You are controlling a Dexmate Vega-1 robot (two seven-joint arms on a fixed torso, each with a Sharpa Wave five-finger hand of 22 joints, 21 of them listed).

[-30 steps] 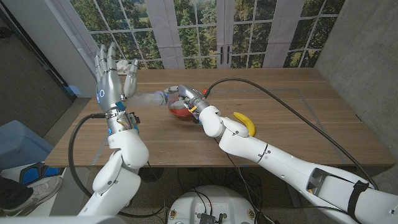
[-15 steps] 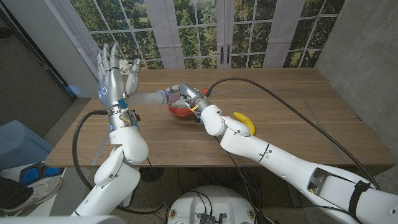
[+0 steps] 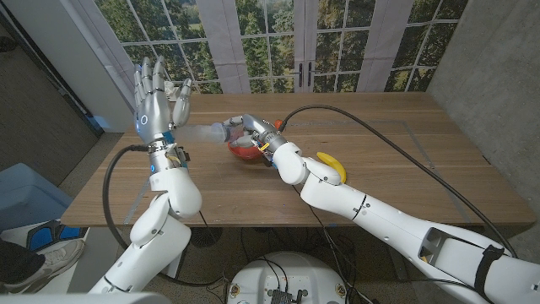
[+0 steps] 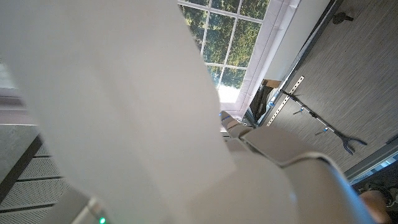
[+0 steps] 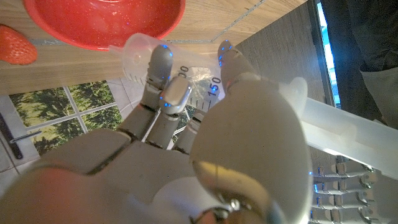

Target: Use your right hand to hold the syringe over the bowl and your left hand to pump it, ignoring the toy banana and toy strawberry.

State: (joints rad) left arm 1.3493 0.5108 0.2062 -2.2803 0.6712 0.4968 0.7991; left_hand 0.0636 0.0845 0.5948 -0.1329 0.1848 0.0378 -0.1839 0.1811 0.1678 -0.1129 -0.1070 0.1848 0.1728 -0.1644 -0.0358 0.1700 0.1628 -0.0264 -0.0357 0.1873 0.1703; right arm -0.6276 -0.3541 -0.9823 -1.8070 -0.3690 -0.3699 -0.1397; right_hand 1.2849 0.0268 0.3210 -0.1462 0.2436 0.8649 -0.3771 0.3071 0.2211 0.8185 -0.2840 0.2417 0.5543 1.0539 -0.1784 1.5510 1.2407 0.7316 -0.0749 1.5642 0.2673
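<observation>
My right hand [image 3: 256, 133] grips the barrel of the clear syringe [image 3: 202, 131] and holds it level just above the red bowl [image 3: 243, 154]. The pale plunger sticks out towards my left hand [image 3: 156, 95], which stands upright with its fingers apart and its palm at the plunger's end; whether they touch is unclear. In the right wrist view my right hand [image 5: 186, 124] wraps the marked syringe [image 5: 202, 84] beside the bowl [image 5: 106, 22], and the plunger runs off towards the left hand [image 5: 339, 186]. A blurred pale shape [image 4: 124, 112] crosses the left wrist view.
A toy banana [image 3: 332, 166] lies on the wooden table [image 3: 405, 152] just right of my right forearm. A toy strawberry [image 5: 15, 45] sits beside the bowl. A black cable [image 3: 363, 127] arcs over the table behind the right arm. Windows stand behind the table.
My left hand has shifted slightly towards the syringe, its fingers still apart. The right hand and syringe stay over the bowl.
</observation>
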